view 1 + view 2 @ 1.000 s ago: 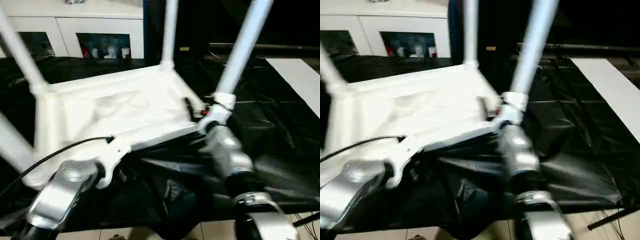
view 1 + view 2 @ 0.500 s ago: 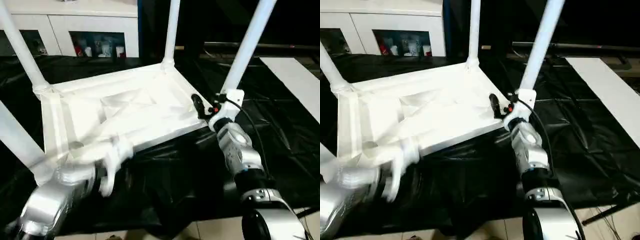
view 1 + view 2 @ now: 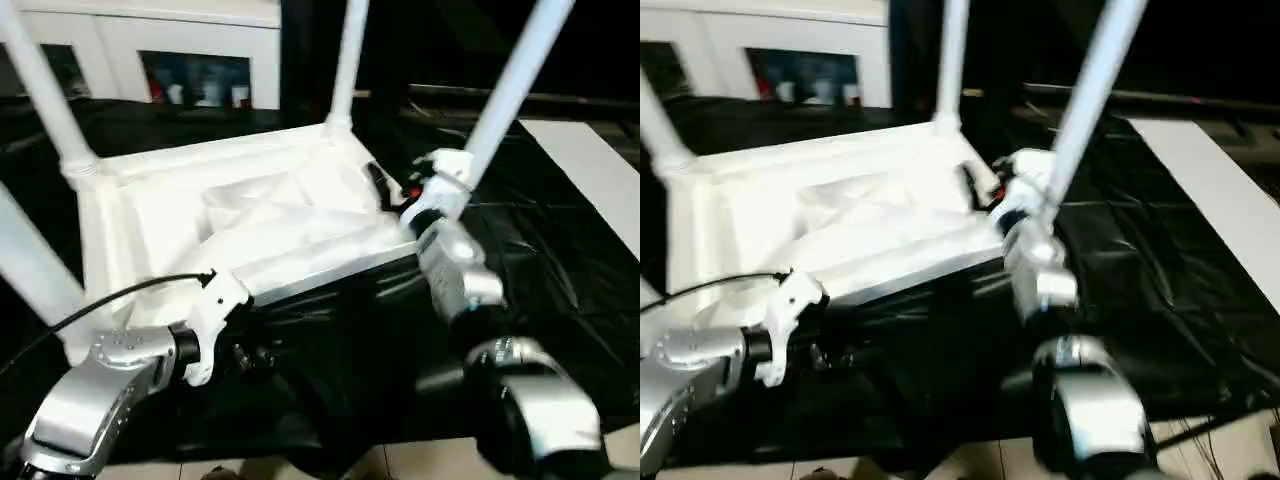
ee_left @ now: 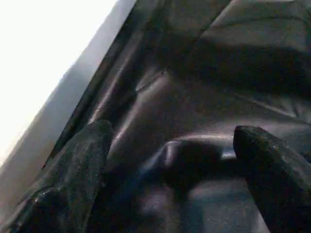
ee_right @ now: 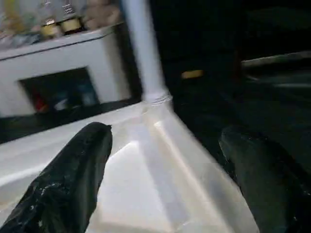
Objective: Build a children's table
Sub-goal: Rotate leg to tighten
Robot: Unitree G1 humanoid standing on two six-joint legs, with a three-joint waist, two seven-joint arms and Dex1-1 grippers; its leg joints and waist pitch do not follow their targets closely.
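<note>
Lying upside down on the black-covered bench (image 3: 560,260), table (image 3: 250,225) with all four legs pointing up; right pincer (image 5: 160,160) spread wide, empty, aimed over the near right corner beside that corner's leg (image 3: 505,95), long axis roughly level; left pincer (image 4: 170,160) also wide and empty, low at the near edge over the black cover; right arm nearer the leg

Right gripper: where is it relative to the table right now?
In the left eye view the right gripper is on the right side, open over the upturned children's table at its near right corner, beside the leg standing there.
</note>
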